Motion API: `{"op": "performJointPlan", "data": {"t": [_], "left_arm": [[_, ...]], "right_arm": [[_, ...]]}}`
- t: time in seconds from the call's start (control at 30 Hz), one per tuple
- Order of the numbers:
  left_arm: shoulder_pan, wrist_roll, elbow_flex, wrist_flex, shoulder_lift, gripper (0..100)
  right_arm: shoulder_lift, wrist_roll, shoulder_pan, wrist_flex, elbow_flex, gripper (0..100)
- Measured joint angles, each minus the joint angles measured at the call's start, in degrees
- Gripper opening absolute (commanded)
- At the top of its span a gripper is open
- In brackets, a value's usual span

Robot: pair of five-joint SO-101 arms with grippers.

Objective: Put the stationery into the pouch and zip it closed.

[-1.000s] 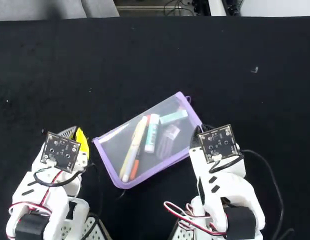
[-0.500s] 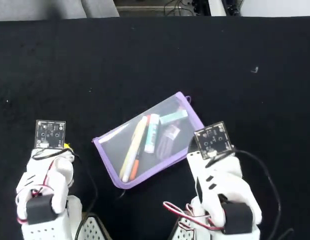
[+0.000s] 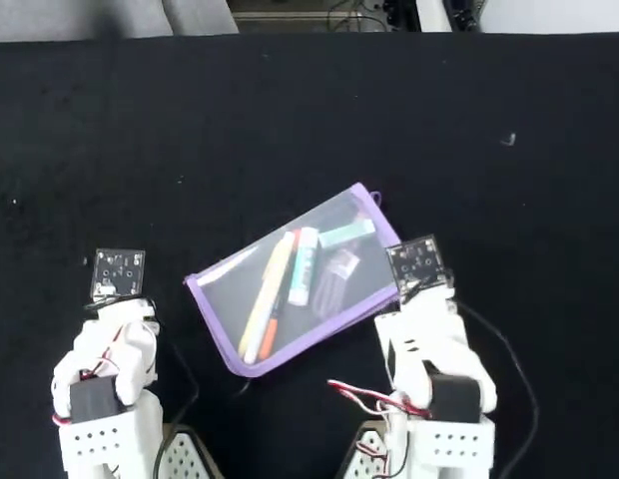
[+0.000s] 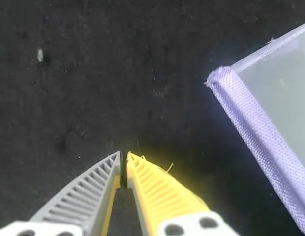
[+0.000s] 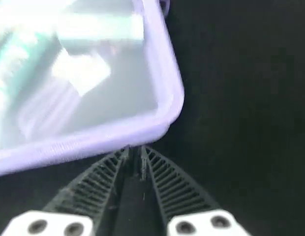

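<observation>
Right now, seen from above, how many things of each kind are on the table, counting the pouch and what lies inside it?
Pouch: 1
Pens: 2, a pale yellow pen and an orange pen
White-and-teal tube: 1
Teal block: 1
Pale purplish item, kind not clear: 1
Total: 6, with 5 of them inside the pouch.

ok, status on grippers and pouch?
Left gripper shut, right gripper shut, both empty. Clear purple-edged pouch between them, stationery inside. Whether closed, cannot tell.
</observation>
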Motion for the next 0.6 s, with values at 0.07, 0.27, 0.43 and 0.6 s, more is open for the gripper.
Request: {"op": "performJointPlan", "data": {"t": [0.07, 0.27, 0.43, 0.6], "left_arm": [[-0.1, 0.0, 0.7, 0.0, 0.0, 3], [-1.6, 0.0, 1.8, 0.2, 0.4, 3], [-4.7, 0.0, 1.8, 0.2, 0.4, 3], [-4.9, 3.0, 1.9, 0.2, 0.4, 3]], "right_arm": [[0.7, 0.0, 0.5, -0.4, 2.2, 1.5], [0.6, 0.0, 0.4, -1.7, 4.4, 1.5], [0.4, 0.0, 0.5, -1.8, 5.2, 1.5], [0.5, -0.1, 0.7, -1.8, 5.5, 1.5]]}}
